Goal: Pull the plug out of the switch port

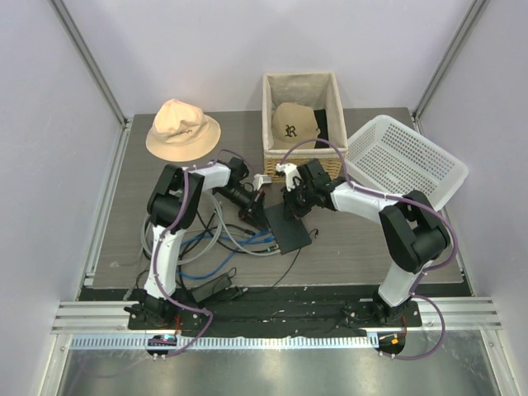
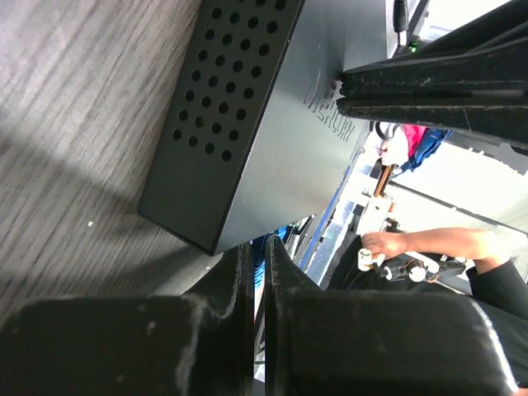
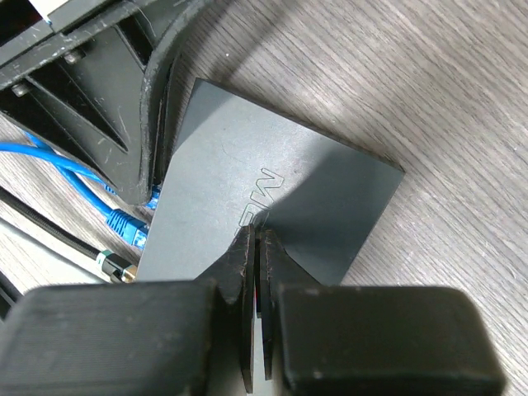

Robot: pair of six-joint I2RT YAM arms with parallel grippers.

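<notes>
Nearest, blue cables (image 1: 247, 239) run to the switch (image 1: 290, 235), flat on the bench (image 1: 363, 243). The left fingers (image 3: 151, 124) are closed at its port edge by a blue plug (image 3: 153, 196); grip unclear. The right fingers (image 3: 245, 256), closed and empty, press its top. Hold that down; pull straight left.

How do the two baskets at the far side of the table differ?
The wicker basket is woven, cloth-lined and stands upright; the plastic basket is white, perforated and tilted. The wicker basket holds a cap; the plastic basket shows nothing inside. Both are rectangular and open-topped.
</notes>
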